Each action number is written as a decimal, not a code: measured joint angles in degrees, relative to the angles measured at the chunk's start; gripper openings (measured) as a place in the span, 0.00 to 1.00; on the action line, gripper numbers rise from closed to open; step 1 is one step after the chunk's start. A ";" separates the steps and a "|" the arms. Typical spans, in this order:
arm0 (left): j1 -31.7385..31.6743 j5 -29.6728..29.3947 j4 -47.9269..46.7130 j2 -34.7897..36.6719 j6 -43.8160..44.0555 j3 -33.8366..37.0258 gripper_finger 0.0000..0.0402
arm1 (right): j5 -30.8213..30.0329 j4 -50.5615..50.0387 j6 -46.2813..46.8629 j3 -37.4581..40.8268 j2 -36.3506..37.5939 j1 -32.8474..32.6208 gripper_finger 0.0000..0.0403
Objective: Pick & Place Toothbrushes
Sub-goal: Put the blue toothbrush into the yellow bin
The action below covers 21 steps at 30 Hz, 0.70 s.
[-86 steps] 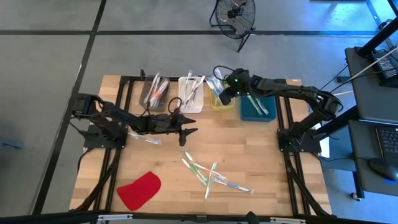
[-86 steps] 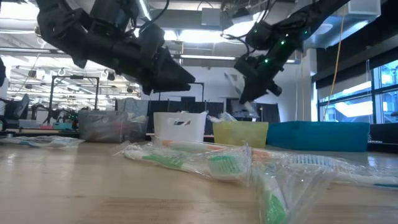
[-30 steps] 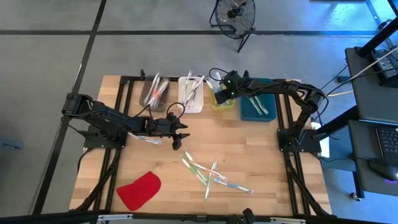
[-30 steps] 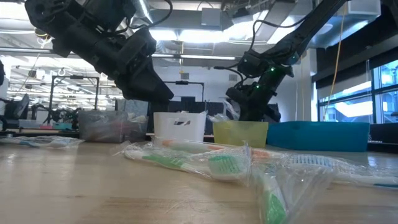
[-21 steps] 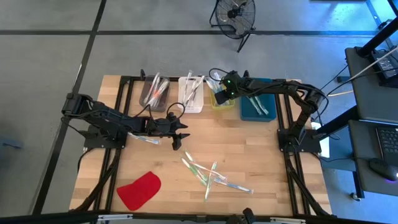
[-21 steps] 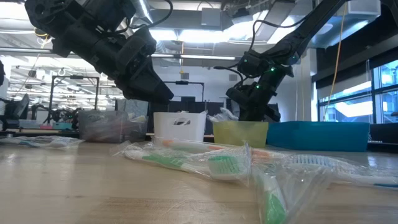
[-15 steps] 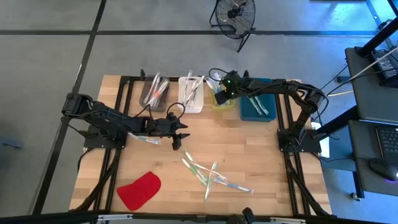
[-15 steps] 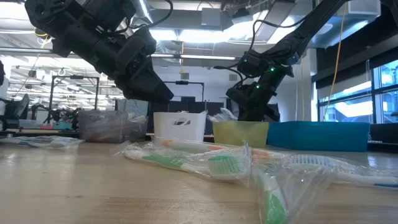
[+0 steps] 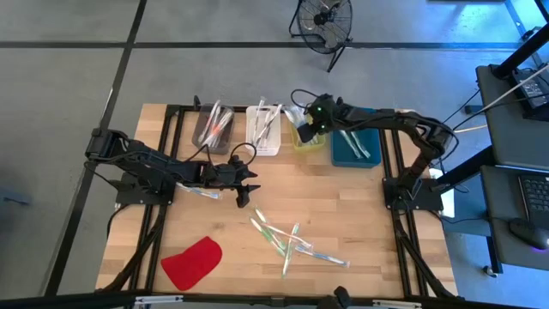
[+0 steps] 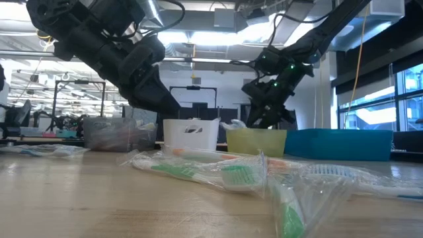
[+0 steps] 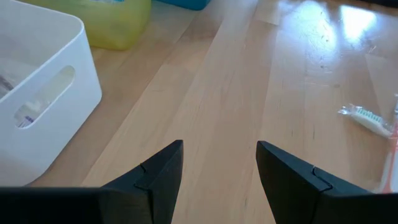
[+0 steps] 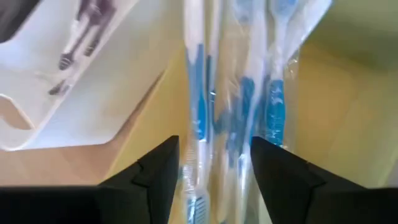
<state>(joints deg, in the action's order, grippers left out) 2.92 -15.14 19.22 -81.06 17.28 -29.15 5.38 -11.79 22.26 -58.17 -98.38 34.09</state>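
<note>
Several wrapped toothbrushes (image 9: 287,240) lie loose on the wooden table, near its front; the low view shows them close up (image 10: 225,173). More, blue and white in clear wrappers (image 12: 239,93), lie in the yellow bin (image 9: 307,142). My right gripper (image 12: 214,180) hangs open just above that bin (image 9: 302,129), its fingers pointing down at those toothbrushes without touching them. My left gripper (image 9: 255,184) is open over bare wood at the table's middle (image 11: 219,180), with nothing between its fingers.
Along the far edge stand a grey bin (image 9: 213,129), a white bin (image 9: 263,130), the yellow bin and a blue bin (image 9: 356,148), all holding toothbrushes. A red cloth (image 9: 192,262) lies near left. Another wrapped toothbrush (image 9: 202,192) lies under my left arm.
My right gripper has opened over the yellow bin and come down a little. The wrapped toothbrushes stay lying in the bin.
</note>
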 joint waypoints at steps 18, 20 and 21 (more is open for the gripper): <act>1.59 -0.81 -2.04 -0.02 -0.68 0.00 0.49 | -5.67 -13.07 -6.90 0.44 11.21 -5.18 0.34; 1.99 -1.42 -2.80 -0.02 -0.65 0.00 0.49 | -6.29 -13.03 -8.21 1.44 12.29 -6.90 0.30; 2.23 -1.77 -3.26 -0.02 -0.85 0.00 0.49 | -6.36 -13.07 -8.82 1.90 12.78 -7.83 0.29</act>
<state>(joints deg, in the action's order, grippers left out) 5.15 -16.90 15.97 -81.08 16.43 -29.15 -0.98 -24.85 13.43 -56.27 -85.61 26.25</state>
